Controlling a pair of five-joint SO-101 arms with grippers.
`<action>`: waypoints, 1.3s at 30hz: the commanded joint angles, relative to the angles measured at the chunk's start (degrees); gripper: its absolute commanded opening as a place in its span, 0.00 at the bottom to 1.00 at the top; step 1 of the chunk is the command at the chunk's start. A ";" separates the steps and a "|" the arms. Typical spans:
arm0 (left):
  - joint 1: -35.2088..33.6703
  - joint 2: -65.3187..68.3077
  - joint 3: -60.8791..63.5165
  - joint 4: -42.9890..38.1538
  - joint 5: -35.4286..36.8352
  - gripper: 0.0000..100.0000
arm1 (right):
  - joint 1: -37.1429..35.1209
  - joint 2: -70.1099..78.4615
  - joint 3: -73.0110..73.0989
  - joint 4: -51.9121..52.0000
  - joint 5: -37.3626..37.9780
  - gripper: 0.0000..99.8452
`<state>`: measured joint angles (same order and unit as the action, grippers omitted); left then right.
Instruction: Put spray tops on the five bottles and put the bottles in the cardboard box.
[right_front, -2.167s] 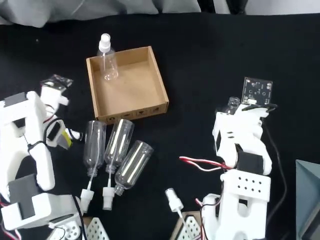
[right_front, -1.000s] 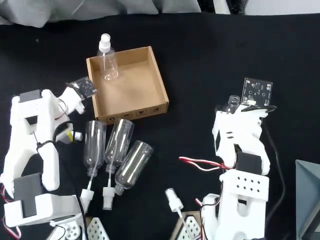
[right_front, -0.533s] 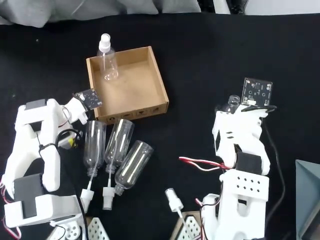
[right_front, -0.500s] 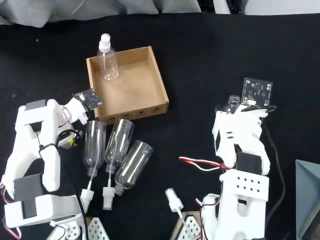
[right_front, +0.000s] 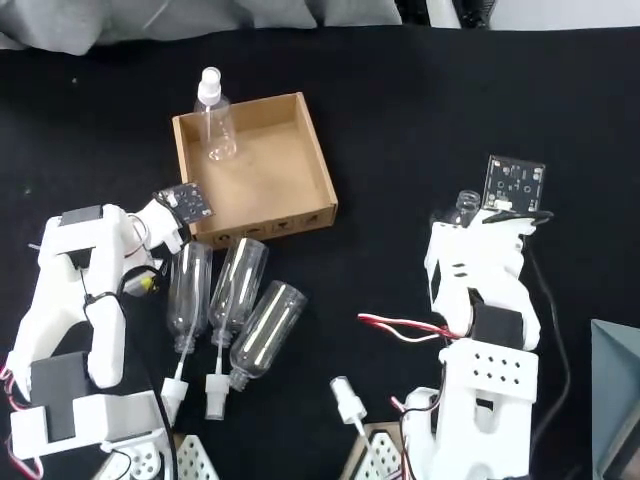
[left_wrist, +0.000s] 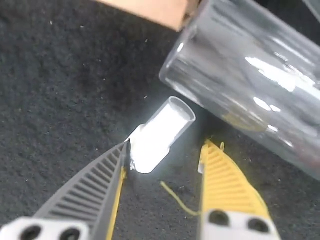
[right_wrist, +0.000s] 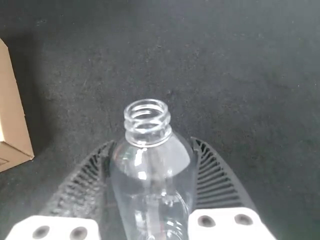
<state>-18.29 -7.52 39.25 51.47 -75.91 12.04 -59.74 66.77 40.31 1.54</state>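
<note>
The cardboard box (right_front: 318, 180) lies open at the back left, and a topped bottle (right_front: 214, 125) leans in its far corner. Three clear bottles lie side by side in front of it: two with spray tops (right_front: 188, 288) (right_front: 236, 285) and one with a bare neck (right_front: 266, 326). A loose spray top (right_front: 349, 401) lies near the front. My left gripper (right_front: 143, 281) (left_wrist: 167, 146) is open low over the cloth, its fingers on either side of a small white cap (left_wrist: 161, 133), beside the nearest lying bottle (left_wrist: 250, 75). My right gripper (right_wrist: 152, 146) (right_front: 462, 222) is shut on an upright topless bottle (right_wrist: 148, 165).
The table is covered in black cloth. A corner of the box (left_wrist: 150, 9) is close to the left gripper, and the box (right_wrist: 12, 120) also stands off to one side of the right gripper. A grey object (right_front: 615, 390) sits at the right edge.
The left arm has swung from the far left towards the box front and lowered its gripper beside the lying bottles. The right arm has held still with its bottle.
</note>
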 joint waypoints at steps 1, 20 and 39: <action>0.48 0.53 2.95 0.44 -0.53 0.21 | -1.41 -1.54 -0.57 -1.76 0.00 0.08; -1.01 0.18 3.38 3.25 1.93 0.09 | -1.41 -1.54 -0.57 -1.76 0.00 0.08; -0.48 0.35 -7.34 23.03 14.86 0.09 | -1.41 -1.71 -0.57 -1.76 0.00 0.08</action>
<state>-18.55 -6.46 35.56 72.57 -63.60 12.13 -59.74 66.77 40.31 1.54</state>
